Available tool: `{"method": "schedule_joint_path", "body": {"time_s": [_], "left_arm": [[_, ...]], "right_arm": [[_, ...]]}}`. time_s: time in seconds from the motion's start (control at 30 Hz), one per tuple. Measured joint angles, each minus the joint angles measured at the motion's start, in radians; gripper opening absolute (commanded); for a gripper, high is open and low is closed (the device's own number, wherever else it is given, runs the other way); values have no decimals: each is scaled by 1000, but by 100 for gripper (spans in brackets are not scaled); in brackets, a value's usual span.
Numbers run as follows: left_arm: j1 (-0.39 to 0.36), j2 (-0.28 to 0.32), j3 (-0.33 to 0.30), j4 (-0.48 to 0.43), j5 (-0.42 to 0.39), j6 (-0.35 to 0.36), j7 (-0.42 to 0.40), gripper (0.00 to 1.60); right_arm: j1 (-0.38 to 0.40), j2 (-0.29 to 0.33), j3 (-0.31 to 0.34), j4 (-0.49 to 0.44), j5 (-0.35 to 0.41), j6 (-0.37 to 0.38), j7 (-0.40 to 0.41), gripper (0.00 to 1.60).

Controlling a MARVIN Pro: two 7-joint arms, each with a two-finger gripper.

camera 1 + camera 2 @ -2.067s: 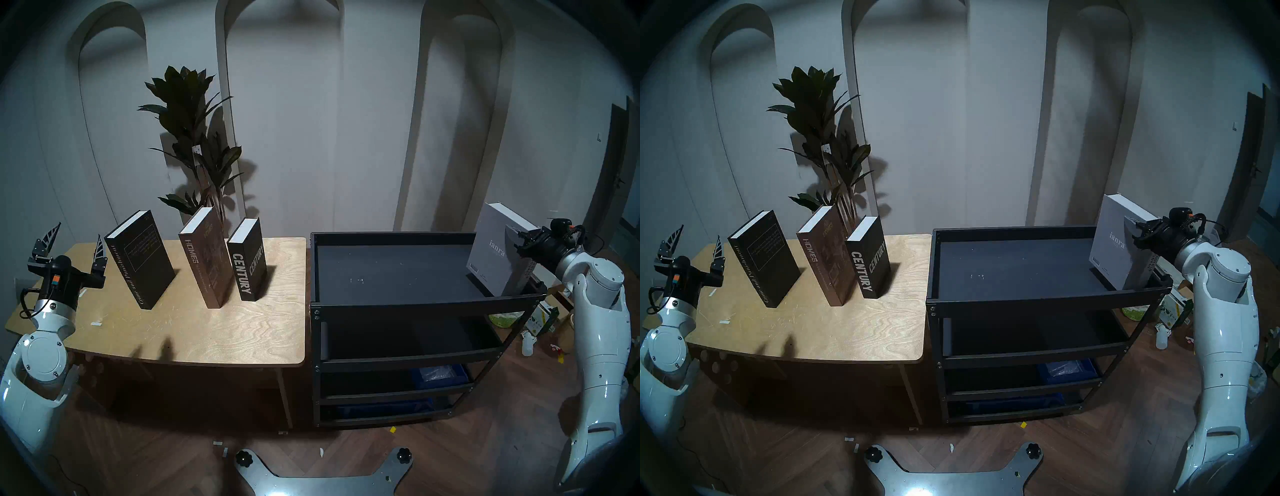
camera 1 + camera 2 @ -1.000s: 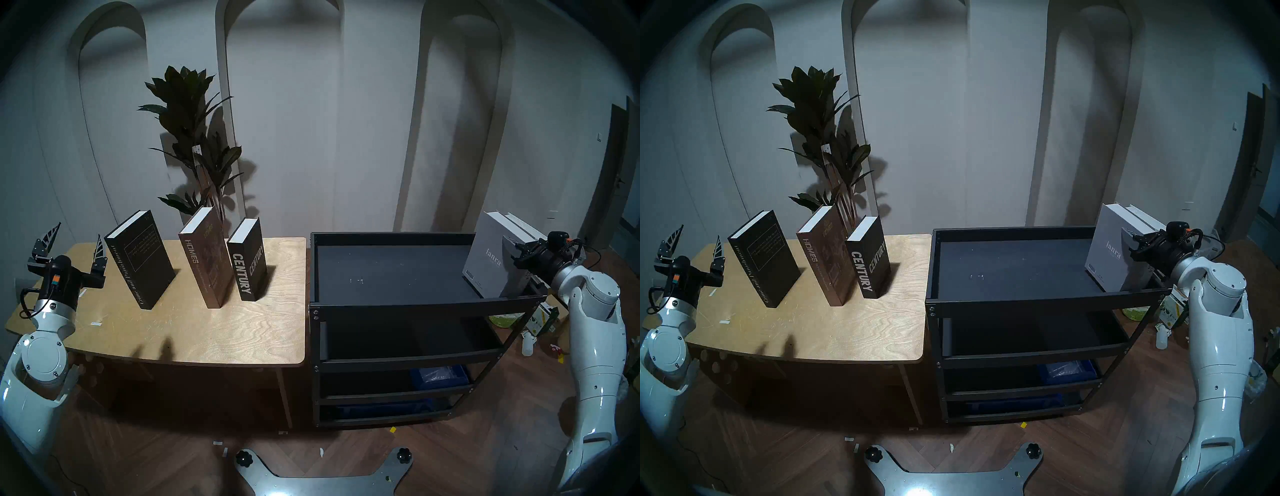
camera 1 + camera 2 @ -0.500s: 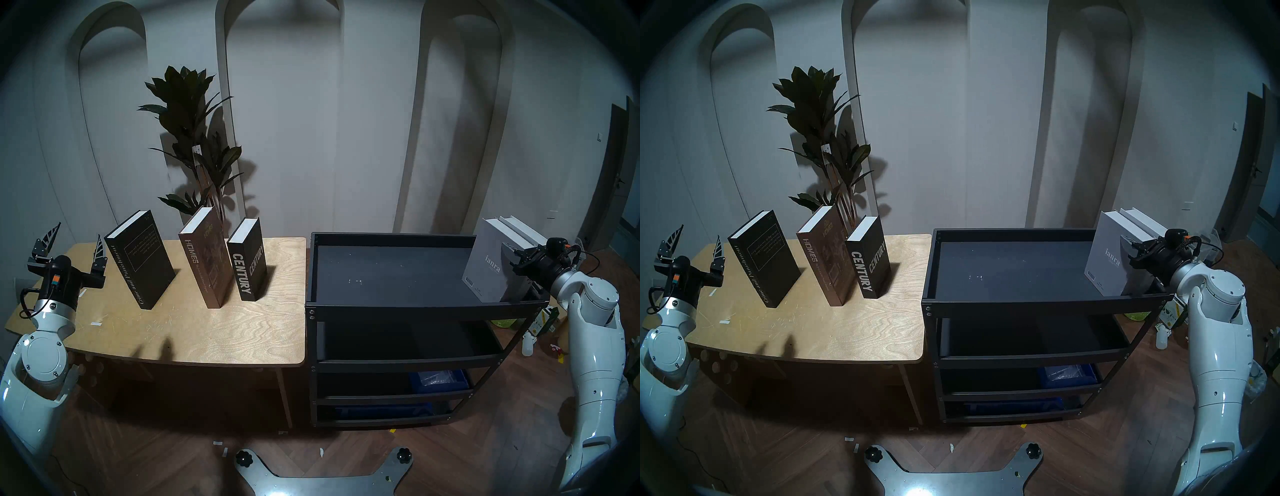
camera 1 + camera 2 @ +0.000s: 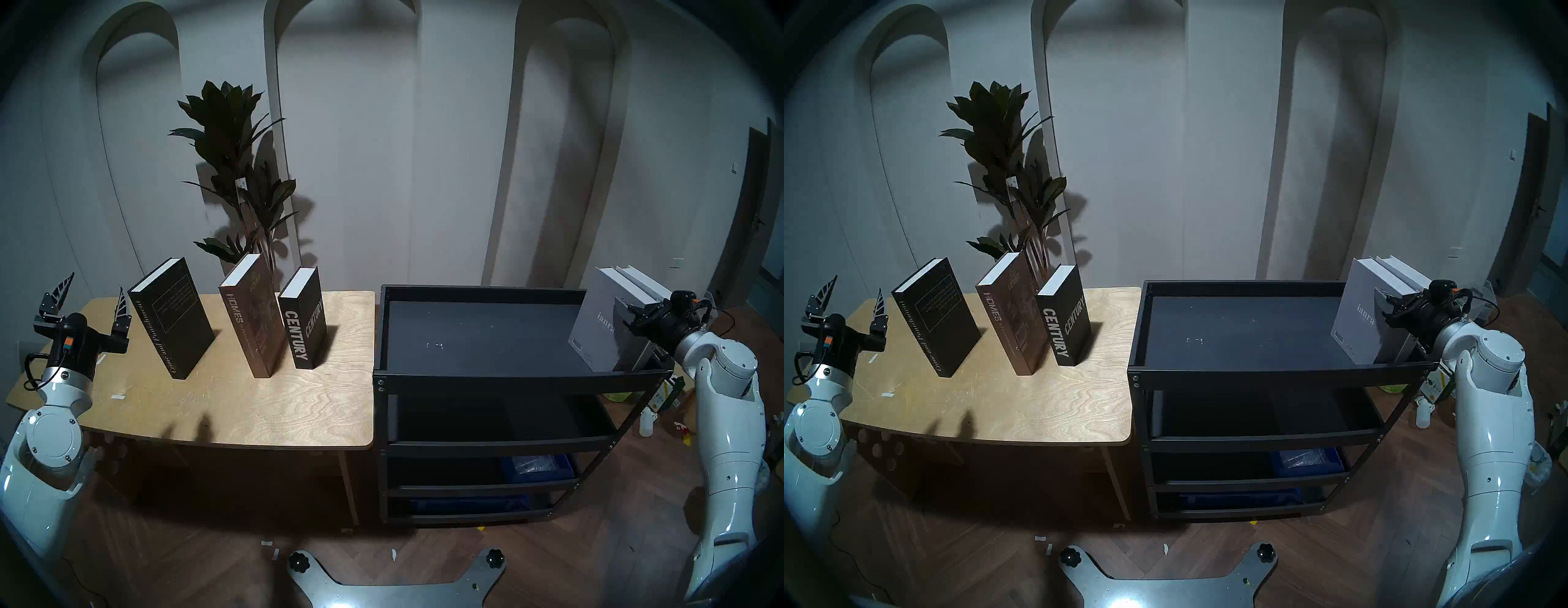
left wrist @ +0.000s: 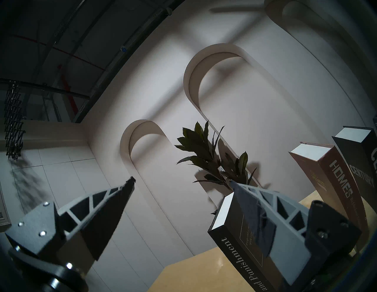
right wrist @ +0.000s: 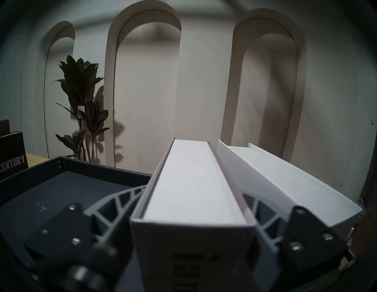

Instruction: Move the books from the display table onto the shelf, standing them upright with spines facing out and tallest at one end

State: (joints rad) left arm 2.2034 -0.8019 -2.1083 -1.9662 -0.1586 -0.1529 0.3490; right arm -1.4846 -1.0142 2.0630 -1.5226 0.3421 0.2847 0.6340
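Three books stand upright on the display table (image 4: 254,407): black "Crime and Punishment" (image 4: 172,316), brown "HOMES" (image 4: 252,314) and black "CENTURY" (image 4: 303,322). At the right end of the shelf (image 4: 509,379), the grey "ianra" book (image 4: 594,322) stands against a white book (image 4: 640,282). My right gripper (image 6: 193,190) is open. Its fingers (image 6: 122,198) straddle the spine end of the grey book. Left of the black book my left gripper (image 4: 95,283) points up, open and empty.
A tall potted plant (image 4: 237,170) stands behind the table. Blue bins (image 4: 536,463) sit on the shelf's lower tiers. Bottles and boxes (image 4: 662,395) litter the floor by the right arm. The robot's base plate (image 4: 394,581) lies in front.
The right gripper lowered a little with the grey book, set it against the white book, and its jaws have spread. The shelf shifted slightly to the left. The left arm has not moved.
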Motion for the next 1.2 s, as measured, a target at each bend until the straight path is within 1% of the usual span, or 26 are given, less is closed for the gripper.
{"method": "schedule_joint_path", "body": {"time_s": [0.47,0.5,0.53,0.87,0.9,0.93,1.0,1.2], "left_arm": [[0,0,0,0,0,0,0,160],[0,0,0,0,0,0,0,160],[0,0,0,0,0,0,0,160],[0,0,0,0,0,0,0,160],[0,0,0,0,0,0,0,160],[0,0,0,0,0,0,0,160],[0,0,0,0,0,0,0,160],[0,0,0,0,0,0,0,160]], "right_arm": [[30,4,-39,5,1,0,-12,159],[35,4,-43,5,1,0,-13,154],[39,5,-47,5,2,0,-15,152],[87,10,-65,2,12,2,-27,142],[93,11,-65,2,13,2,-28,137],[102,14,-65,1,15,2,-30,136],[116,18,-65,1,18,3,-32,138],[168,30,-55,0,34,7,-45,135]]}}
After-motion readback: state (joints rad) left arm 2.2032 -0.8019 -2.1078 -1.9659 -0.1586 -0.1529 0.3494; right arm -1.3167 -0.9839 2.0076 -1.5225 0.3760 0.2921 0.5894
